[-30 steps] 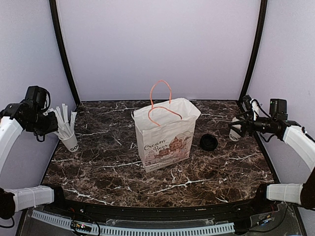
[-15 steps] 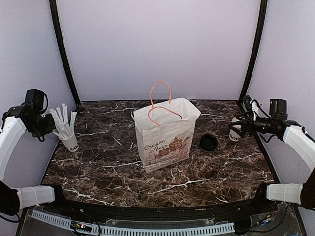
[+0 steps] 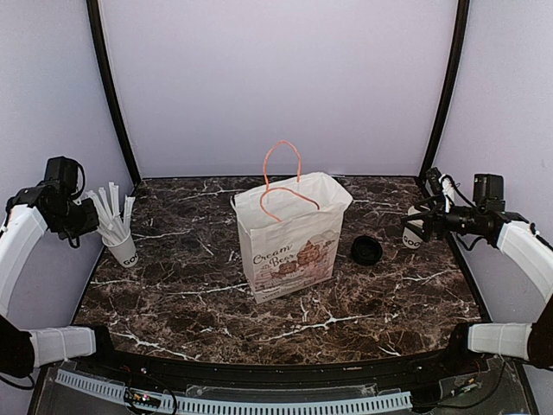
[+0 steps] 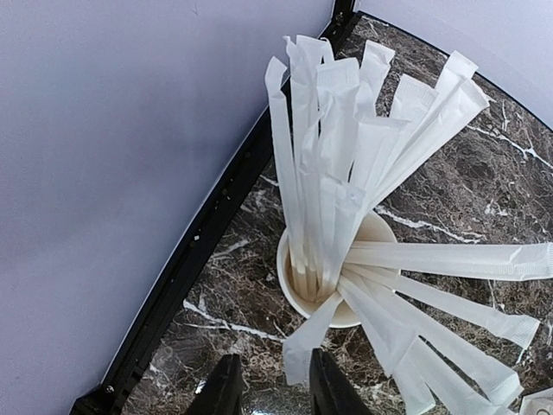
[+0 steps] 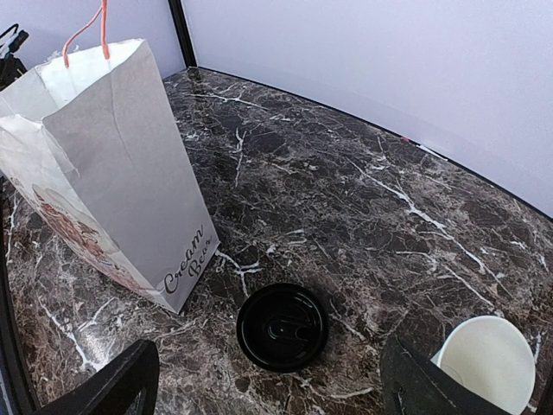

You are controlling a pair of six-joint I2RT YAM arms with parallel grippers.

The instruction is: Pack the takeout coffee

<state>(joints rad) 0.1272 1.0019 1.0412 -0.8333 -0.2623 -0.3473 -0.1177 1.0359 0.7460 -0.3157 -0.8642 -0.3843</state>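
Right gripper (image 5: 268, 367): fingers wide apart, empty, well above the takeout coffee cup (image 5: 484, 363).
Surface: dark brown marble-patterned table (image 3: 173, 294) with white veins; pale lilac walls, black corner posts.
Takeout coffee cup: small, white paper, uncovered, at the table's right edge; upright, long axis vertical, mouth up.
Black lid (image 5: 282, 327): flat on the table, apart from the cup, between it and the paper bag (image 5: 112, 173).
Far left: straw cup (image 4: 377, 230); left gripper (image 4: 278, 389) above it, fingers slightly apart.

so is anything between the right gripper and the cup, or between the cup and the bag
Nothing visible between the right gripper and the cup below it. Between cup and bag only the black lid lies flat on the table, off the cup.
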